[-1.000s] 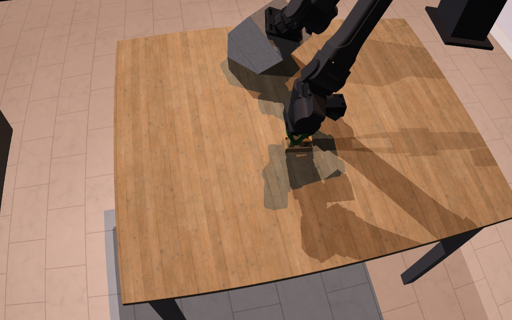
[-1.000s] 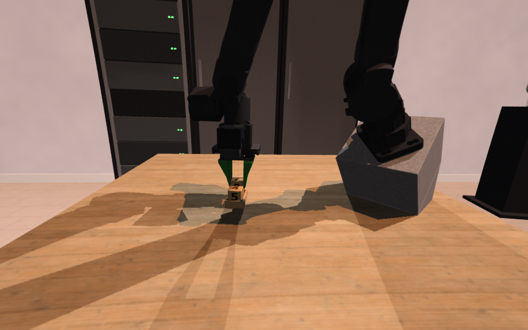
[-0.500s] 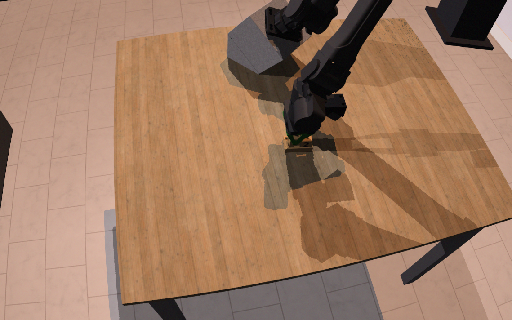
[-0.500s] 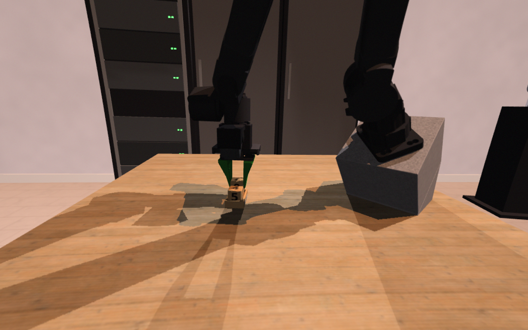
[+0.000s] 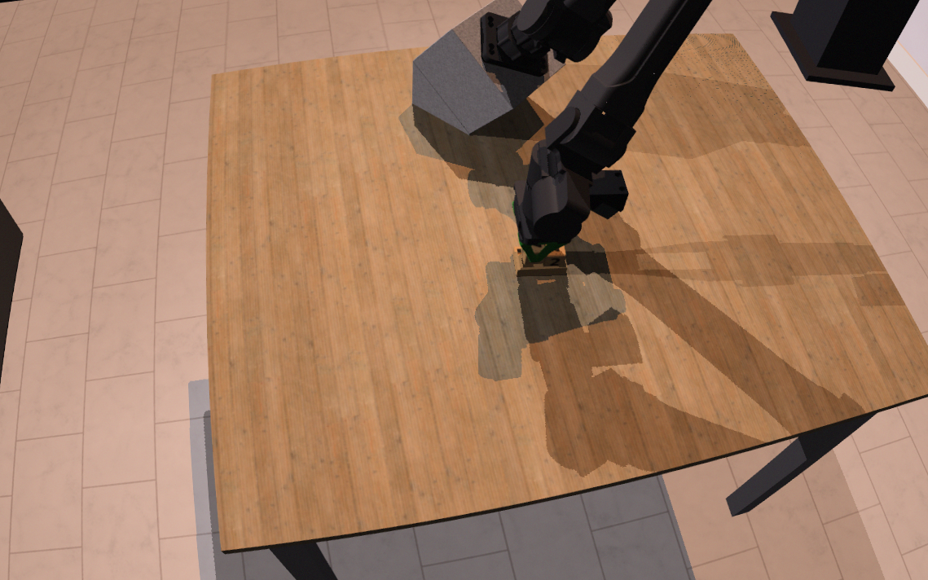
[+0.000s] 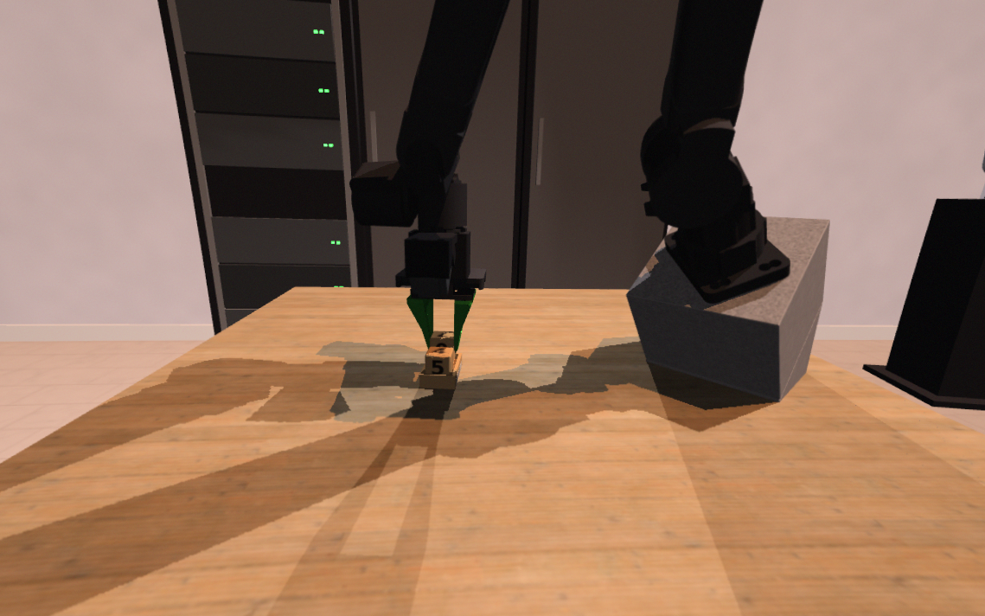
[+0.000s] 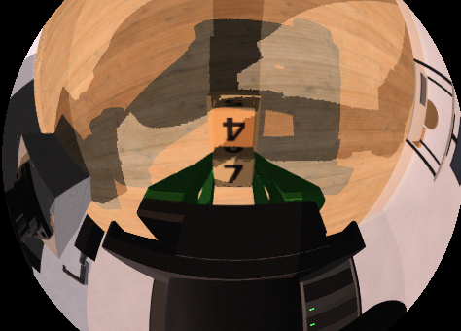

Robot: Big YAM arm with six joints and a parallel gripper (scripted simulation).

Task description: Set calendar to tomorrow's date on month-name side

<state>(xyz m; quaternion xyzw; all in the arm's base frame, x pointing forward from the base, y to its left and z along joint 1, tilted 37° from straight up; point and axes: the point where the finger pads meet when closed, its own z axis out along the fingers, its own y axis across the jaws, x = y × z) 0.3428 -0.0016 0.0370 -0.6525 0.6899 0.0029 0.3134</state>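
From the top view, the arm reaches down over the middle of the table (image 5: 352, 302), its wrist hiding most of the small wooden tray (image 5: 541, 272), of which only the near wall shows below the green fingers (image 5: 534, 251).

From the exterior view, the gripper (image 6: 438, 336) points straight down, its fingers closed on the far cube (image 6: 441, 337), which sits a little higher than the near cube (image 6: 439, 363). The near cube stands in the tray and shows a 5 on its near face. A grey mounting block (image 6: 740, 321) carries the arm's base at the right.

From the wrist view, the held cube (image 7: 231, 170) shows a 7 on top, the other cube (image 7: 234, 127) a 4; the marks beyond the 4 are the 5 on that cube's near face, seen at a steep angle
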